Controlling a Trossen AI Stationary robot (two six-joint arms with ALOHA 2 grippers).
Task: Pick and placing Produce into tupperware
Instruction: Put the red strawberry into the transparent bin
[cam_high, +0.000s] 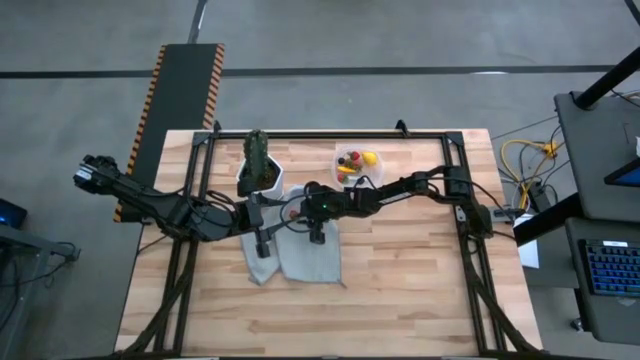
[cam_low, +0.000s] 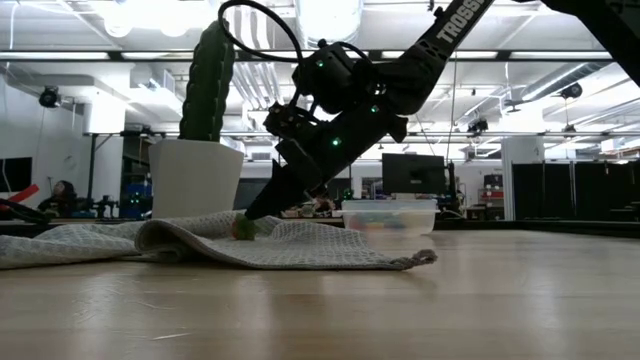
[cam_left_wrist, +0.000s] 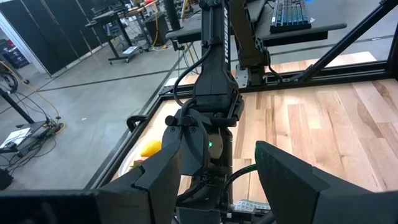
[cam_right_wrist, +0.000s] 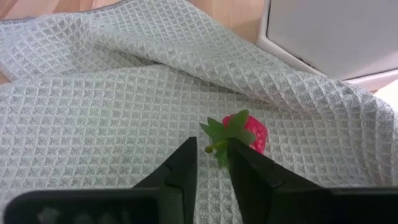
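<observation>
A small red strawberry (cam_right_wrist: 254, 134) with green leaves lies on a grey waffle cloth (cam_right_wrist: 112, 106) beside the white cactus pot (cam_high: 258, 172). My right gripper (cam_right_wrist: 211, 152) slants down onto the cloth, narrowly open, its fingertips on either side of the strawberry's green stem. In the low view the gripper (cam_low: 252, 215) meets the cloth (cam_low: 190, 240) at the green leaves (cam_low: 245, 228). The clear tupperware (cam_high: 357, 165) at the table's far side holds yellow, red and dark produce. My left gripper (cam_left_wrist: 214, 171) hangs open above the table, just left of the right gripper. My right gripper's fingers stand to either side of the strawberry's stem (cam_right_wrist: 214, 148), slanting down from the table's right. The leaves (cam_right_wrist: 231, 129) lie up against one fingertip (cam_right_wrist: 239, 155). Whether the fingers touch them I cannot tell. The strawberry rests on the cloth.
The cactus in its white pot (cam_low: 195, 175) stands at the cloth's far left corner, close to both grippers. The cloth (cam_high: 300, 250) is rumpled into folds. The tupperware (cam_low: 388, 215) stands beyond the cloth. Bare wood (cam_high: 400, 290) lies toward the near and right edges.
</observation>
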